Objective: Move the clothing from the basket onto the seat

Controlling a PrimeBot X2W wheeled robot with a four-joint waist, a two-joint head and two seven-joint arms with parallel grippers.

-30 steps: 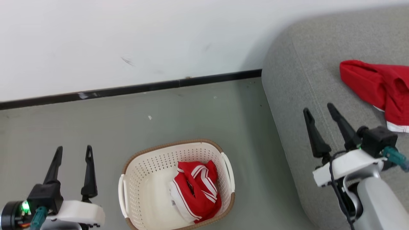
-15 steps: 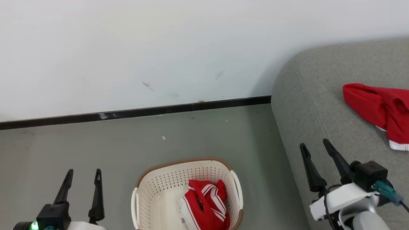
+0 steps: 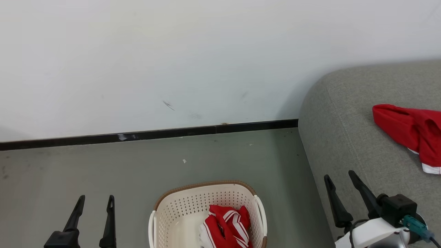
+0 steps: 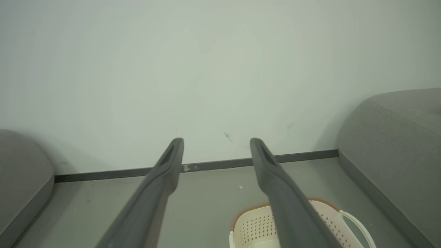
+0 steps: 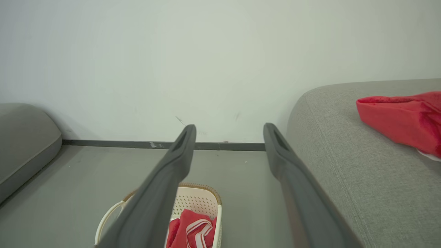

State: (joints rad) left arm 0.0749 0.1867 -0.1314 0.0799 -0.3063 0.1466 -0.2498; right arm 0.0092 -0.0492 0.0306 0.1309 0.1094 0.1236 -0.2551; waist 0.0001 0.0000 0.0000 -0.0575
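**Fingers apart on both arms; one garment left in basket**

The fingers (image 3: 363, 193) of the right gripper (image 3: 339, 175) are seen spread, nothing between them. The left gripper (image 3: 96, 199) is likewise spread and empty. Both point up and away toward the wall (image 3: 172, 51).

The striped garment (image 3: 225, 229) is bunched in the right half of the basket (image 3: 206, 185), low between the two grippers and nearer the robot than either set of tips. In the right wrist view it lies below and left of the tips, partly behind one finger. The right gripper is judged slightly the nearer. The bunch is cropped by the bottom edge of the head view, so its long axis cannot be told. A reach down and inward is judged to be called for.

The plain red garment (image 3: 410, 132) is already laid on the sofa (image 3: 344, 137), well apart from the basket. The basket stands on the grey floor (image 3: 103, 165), just beside the sofa's rounded corner. A black skirting (image 3: 172, 132) runs along the foot of the wall.
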